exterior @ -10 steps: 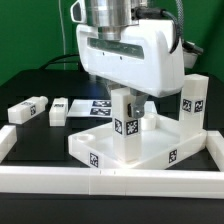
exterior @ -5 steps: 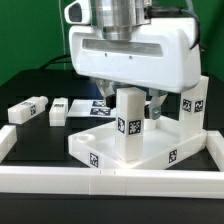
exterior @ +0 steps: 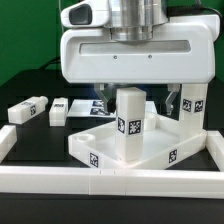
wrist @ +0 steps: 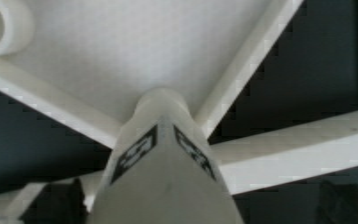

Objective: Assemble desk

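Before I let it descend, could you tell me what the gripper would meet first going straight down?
Most likely the upright leg standing in the tabletop. The wrist view shows its top directly below the gripper, though the leg might simply pass between the open jaws.

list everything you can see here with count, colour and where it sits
tabletop: one, white, middle of the table, inside the rails
upright legs: two, white; one standing on the tabletop under the gripper, one at the tabletop's corner on the exterior view's right
lying legs: two, white, flat on the table at the exterior view's left
marker board: one, white with black tags, flat behind the tabletop
border rails: white, along the front and both sides; count unclear
table: one, black, under everything
gripper: one, white body, above the standing leg, fingers open, holding nothing
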